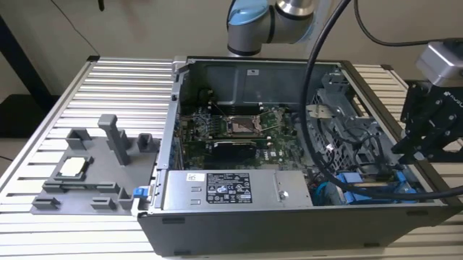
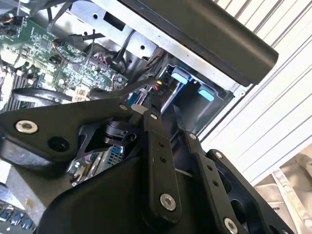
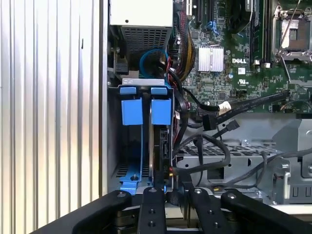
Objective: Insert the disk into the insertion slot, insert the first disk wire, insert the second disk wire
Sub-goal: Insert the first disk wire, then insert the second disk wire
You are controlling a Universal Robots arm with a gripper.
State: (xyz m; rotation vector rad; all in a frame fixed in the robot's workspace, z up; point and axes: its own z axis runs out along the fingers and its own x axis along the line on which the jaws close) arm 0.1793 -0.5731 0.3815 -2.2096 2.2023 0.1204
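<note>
In the first wrist view you see the disk [image 3: 160,146] standing on edge inside the slot [image 3: 117,146], at the case corner, just beside the outer wall. Its body looks dark. The blue frame [image 3: 142,151] runs along it, w/ two blue tabs [image 3: 131,111] side by side at the slot's open end, approx. level w/ each other. The slot is a narrow grey sheet-metal bay w/ perforations. In the exterior view the frame [image 1: 358,194] shows low in the case, on the exterior view's right. Two black wires [image 3: 209,122] lie near the disk, plugs free.
</note>
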